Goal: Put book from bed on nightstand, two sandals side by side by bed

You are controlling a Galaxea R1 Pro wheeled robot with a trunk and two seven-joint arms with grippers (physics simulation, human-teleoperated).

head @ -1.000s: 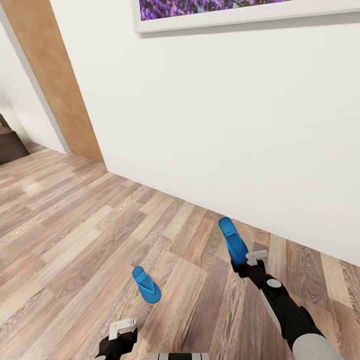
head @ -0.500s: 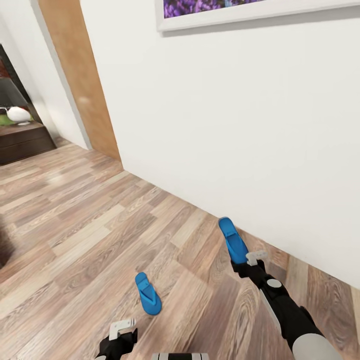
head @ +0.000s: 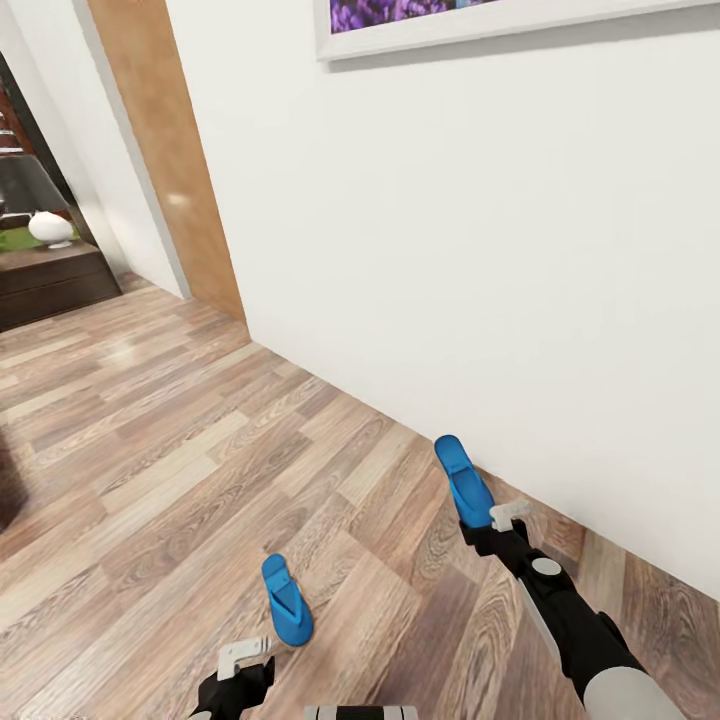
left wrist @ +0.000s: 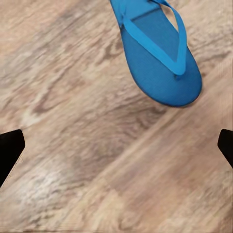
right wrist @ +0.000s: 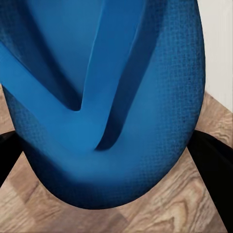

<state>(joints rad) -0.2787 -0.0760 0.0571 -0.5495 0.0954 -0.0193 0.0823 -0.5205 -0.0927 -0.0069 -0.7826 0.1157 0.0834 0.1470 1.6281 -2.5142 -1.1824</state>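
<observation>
One blue sandal (head: 286,600) lies flat on the wood-plank floor, and close up the same sandal (left wrist: 160,53) lies just ahead of my left gripper (left wrist: 116,150). That left gripper (head: 240,672) hangs open above the floor, its dark fingertips (left wrist: 9,151) spread wide with nothing between them. My right gripper (head: 492,528) is shut on the second blue sandal (head: 462,482), held off the floor near the wall with its heel pointing away from me. The held sandal (right wrist: 107,97) sits between the right fingers (right wrist: 213,162). The bed and book are out of view.
A white wall (head: 480,250) runs close along my right, with a framed purple picture (head: 420,25) on it. A wooden door panel (head: 170,160) stands at the back left. A long dark low cabinet (head: 50,285) with a white object is at far left. Plank floor (head: 150,450) stretches leftward.
The camera has moved, shifting the whole picture right and bringing the dark cabinet into view. The floor sandal now sits closer to my left gripper. Both arms keep their pose.
</observation>
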